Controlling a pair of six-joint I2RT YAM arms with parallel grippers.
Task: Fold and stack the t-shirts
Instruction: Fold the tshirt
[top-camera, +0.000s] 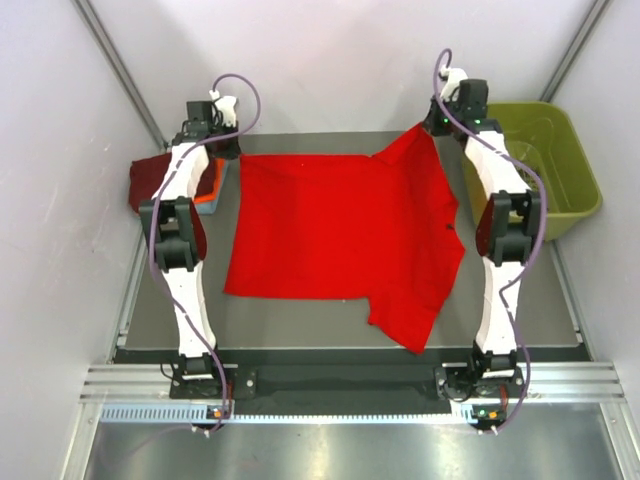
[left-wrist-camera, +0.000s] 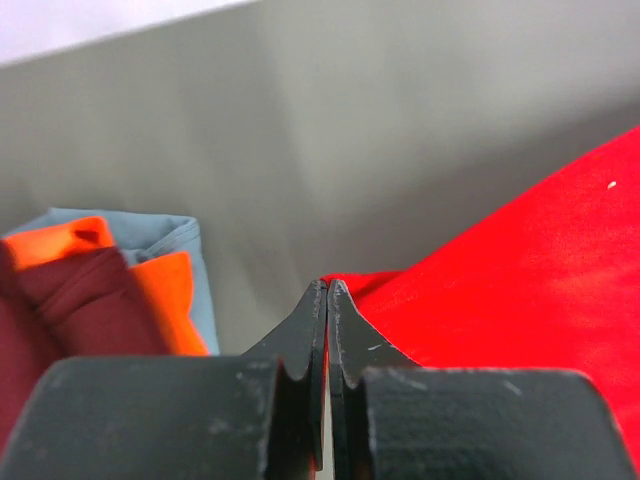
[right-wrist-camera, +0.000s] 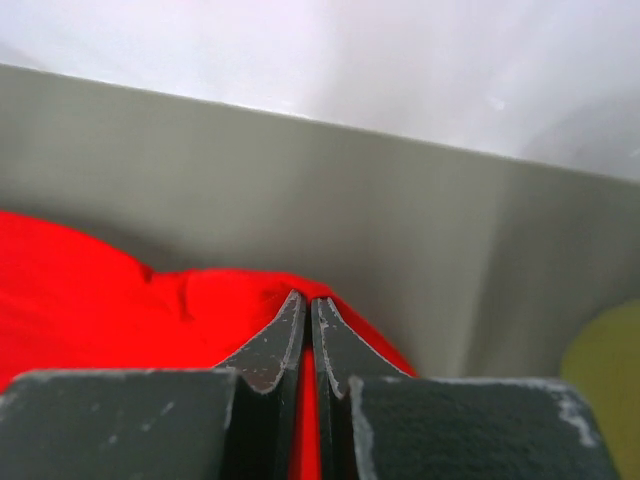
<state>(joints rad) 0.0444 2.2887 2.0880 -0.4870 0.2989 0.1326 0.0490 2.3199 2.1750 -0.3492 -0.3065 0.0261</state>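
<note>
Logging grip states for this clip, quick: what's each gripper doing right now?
Left gripper: closed, pinching a far corner of the red shirt.
Right gripper: closed, pinching the red shirt's other far corner.

Left arm (top-camera: 178, 245), right arm (top-camera: 505, 225) extended forward; left fingers (left-wrist-camera: 300, 345) pressed together; right fingers (right-wrist-camera: 272, 345) pressed together.

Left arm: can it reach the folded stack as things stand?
Probably yes: the folded stack lies just left of the left gripper, nothing between. But its jaws look shut on the red shirt's corner, so it would have to let go first.
</note>
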